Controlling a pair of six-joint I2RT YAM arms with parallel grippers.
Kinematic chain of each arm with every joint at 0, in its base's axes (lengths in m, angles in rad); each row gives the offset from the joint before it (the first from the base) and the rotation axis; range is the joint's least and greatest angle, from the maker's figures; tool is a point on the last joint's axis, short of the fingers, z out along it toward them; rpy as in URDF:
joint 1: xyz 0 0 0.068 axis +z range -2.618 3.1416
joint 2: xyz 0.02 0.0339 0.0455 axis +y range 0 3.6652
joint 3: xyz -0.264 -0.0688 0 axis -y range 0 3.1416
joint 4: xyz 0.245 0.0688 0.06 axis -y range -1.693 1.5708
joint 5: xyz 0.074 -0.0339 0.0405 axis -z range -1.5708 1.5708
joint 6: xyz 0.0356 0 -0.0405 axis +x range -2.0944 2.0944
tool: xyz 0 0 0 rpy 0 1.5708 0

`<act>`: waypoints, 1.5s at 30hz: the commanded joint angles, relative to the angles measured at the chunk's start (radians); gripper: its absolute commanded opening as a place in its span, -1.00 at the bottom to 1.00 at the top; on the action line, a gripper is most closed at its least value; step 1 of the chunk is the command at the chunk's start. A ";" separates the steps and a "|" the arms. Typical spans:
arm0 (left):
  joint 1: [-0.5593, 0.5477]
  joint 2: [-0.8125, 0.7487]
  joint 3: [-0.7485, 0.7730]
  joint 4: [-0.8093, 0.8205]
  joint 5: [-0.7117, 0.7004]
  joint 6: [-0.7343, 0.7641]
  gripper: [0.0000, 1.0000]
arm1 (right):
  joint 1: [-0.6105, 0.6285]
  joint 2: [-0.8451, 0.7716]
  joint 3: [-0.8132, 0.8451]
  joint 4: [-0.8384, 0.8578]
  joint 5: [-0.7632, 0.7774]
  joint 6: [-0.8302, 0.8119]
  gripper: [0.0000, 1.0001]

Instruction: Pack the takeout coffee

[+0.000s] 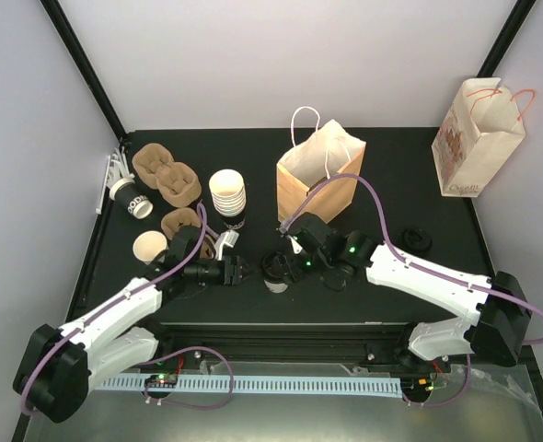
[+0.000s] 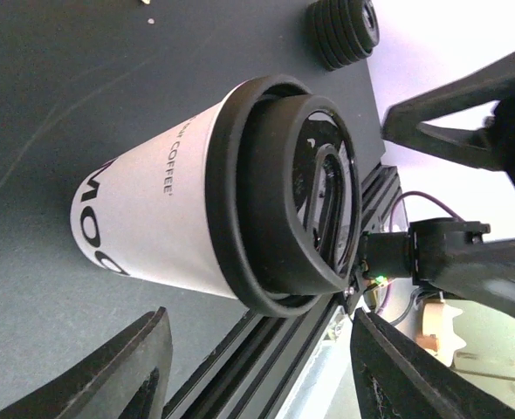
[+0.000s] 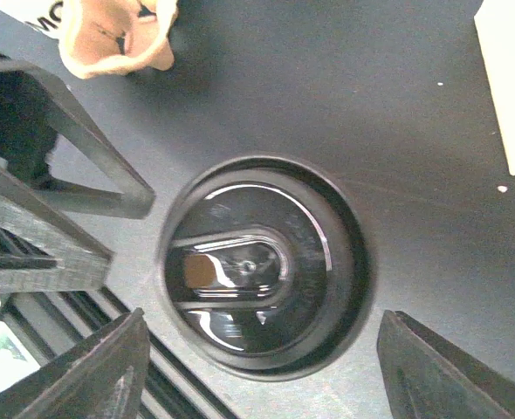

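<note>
The round black plastic lid [image 3: 257, 266] sits on the small white paper cup [image 2: 153, 209], so I judge lidding done; next, close on the cup and carry it upright into the brown paper bag [image 1: 299, 184]. My left gripper [image 2: 259, 345] and right gripper [image 3: 264, 332] both gape empty, the cup between them, untouched, at the near edge of the black table [image 1: 391, 184]

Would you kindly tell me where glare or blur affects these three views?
Top view: sharp and evenly lit, though dark parts merge into the black table. Left wrist: the cup is crisp, but the background at upper right is blown out white. Right wrist: the lid looks slightly blurred, with bright glints on its top.
</note>
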 commanded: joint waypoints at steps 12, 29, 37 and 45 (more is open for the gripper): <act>-0.005 0.011 0.010 0.087 0.004 -0.013 -0.04 | -0.078 -0.024 -0.040 0.088 -0.075 0.051 -0.10; -0.005 0.073 0.065 0.165 0.057 -0.055 -0.28 | -0.158 0.014 -0.042 0.147 -0.164 0.044 -0.26; -0.007 0.060 0.083 0.130 0.041 -0.052 -0.28 | -0.166 0.029 -0.067 0.166 -0.189 0.047 -0.34; -0.022 0.101 0.153 0.031 0.011 0.008 -0.35 | -0.167 0.022 -0.104 0.173 -0.186 0.065 -0.38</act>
